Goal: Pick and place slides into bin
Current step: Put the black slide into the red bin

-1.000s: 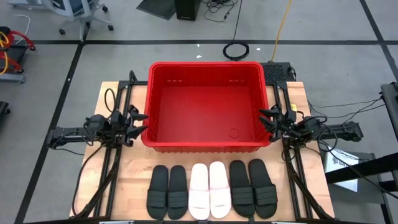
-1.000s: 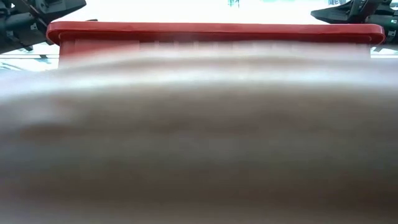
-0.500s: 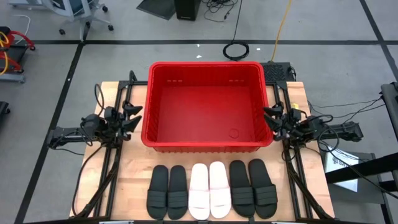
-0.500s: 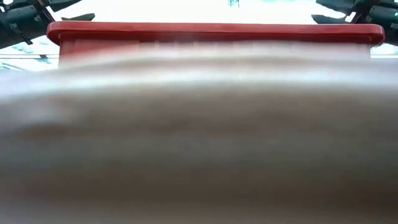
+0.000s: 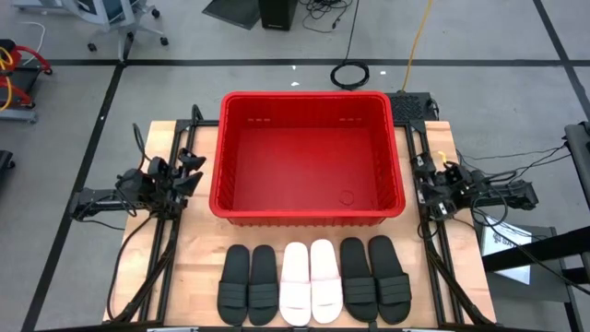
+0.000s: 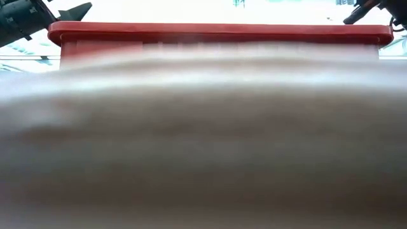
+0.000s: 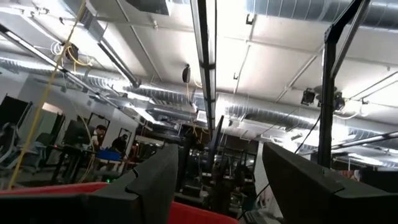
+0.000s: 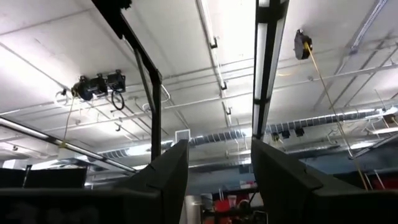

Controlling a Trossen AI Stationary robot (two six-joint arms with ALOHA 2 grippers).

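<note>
The red bin [image 5: 308, 215] stands at the middle of the wooden table, nothing inside it. Several slides lie soles down in a row along the near edge: a black pair [image 5: 248, 284] at left, a white pair [image 5: 310, 281] in the middle, a black pair [image 5: 375, 278] at right. My left gripper [image 5: 191, 171] hovers open beside the bin's left wall and points upward. My right gripper [image 5: 424, 177] hovers open beside the bin's right wall, tipped up more steeply. Both wrist views show the ceiling and parts of the room between the fingers [image 7: 155, 183] [image 8: 168, 177].
Dark frame rails [image 5: 171, 235] and cables run along the table on both sides of the bin. In the low view a blurred pale surface [image 6: 203, 140] close to the lens hides all but the bin's rim [image 6: 216, 30]. Bare wood shows between bin and slides.
Both grippers have tipped upward and drawn back from the bin's walls, the left toward the table's left edge, the right toward the right edge and rising more. Their fingertip gaps look unchanged. The bin and the slides have stayed where they were.
</note>
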